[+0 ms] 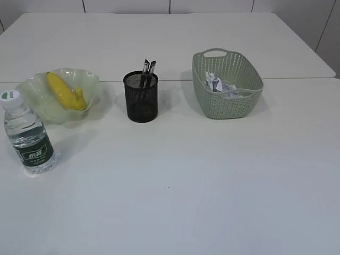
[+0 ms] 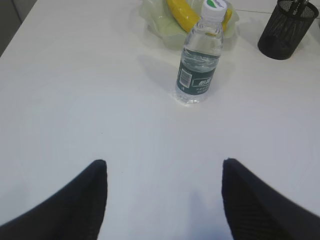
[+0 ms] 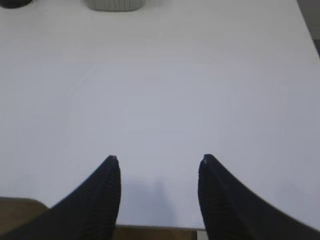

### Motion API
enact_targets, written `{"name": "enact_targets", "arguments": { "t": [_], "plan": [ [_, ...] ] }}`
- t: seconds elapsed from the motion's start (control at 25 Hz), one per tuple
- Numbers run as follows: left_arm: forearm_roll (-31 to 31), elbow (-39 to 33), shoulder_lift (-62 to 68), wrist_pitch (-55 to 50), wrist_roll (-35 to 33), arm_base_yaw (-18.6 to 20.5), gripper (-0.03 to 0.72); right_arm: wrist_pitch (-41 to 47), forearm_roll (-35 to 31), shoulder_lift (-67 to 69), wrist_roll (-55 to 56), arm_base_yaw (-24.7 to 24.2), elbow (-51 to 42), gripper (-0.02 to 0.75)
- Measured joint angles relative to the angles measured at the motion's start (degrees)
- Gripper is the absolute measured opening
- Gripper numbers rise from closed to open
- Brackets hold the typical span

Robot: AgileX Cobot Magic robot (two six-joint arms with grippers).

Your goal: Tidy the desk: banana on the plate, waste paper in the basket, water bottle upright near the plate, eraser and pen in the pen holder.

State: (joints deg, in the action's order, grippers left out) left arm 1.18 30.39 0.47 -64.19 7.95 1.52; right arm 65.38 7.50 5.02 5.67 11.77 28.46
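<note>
Banana lies on the plate, water bottle upright beside it, so both grippers hang back, jaws spread and empty

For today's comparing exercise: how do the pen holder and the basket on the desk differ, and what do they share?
The pen holder is black, while the basket is pale green. The pen holder is a narrow, upright mesh cylinder; the basket is wider, oval, and has handle cut-outs at its ends. The pen holder has dark pens poking above its rim; the basket holds crumpled waste paper below its rim. Both are open-topped, perforated containers standing on the white desk.
</note>
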Motion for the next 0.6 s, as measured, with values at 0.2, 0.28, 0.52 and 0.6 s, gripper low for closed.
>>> {"name": "enact_targets", "arguments": {
  "t": [0.2, 0.28, 0.52, 0.6],
  "plan": [
    [0.0, 0.0, 0.0, 0.0, 0.0, 0.0, 0.507, 0.0, 0.0, -5.8, -0.1, -5.4, 0.0, 0.379],
    [0.0, 0.0, 0.0, 0.0, 0.0, 0.0, 0.507, 0.0, 0.0, -6.0, -0.1, -6.3, 0.0, 0.379],
    [0.0, 0.0, 0.0, 0.1, 0.0, 0.0, 0.493, 0.0, -0.1, -6.0, -0.1, -6.4, 0.0, 0.379],
    [0.0, 0.0, 0.0, 0.1, 0.0, 0.0, 0.489, 0.0, -0.1, -6.0, -0.1, -6.4, 0.0, 0.379]
  ]
}}
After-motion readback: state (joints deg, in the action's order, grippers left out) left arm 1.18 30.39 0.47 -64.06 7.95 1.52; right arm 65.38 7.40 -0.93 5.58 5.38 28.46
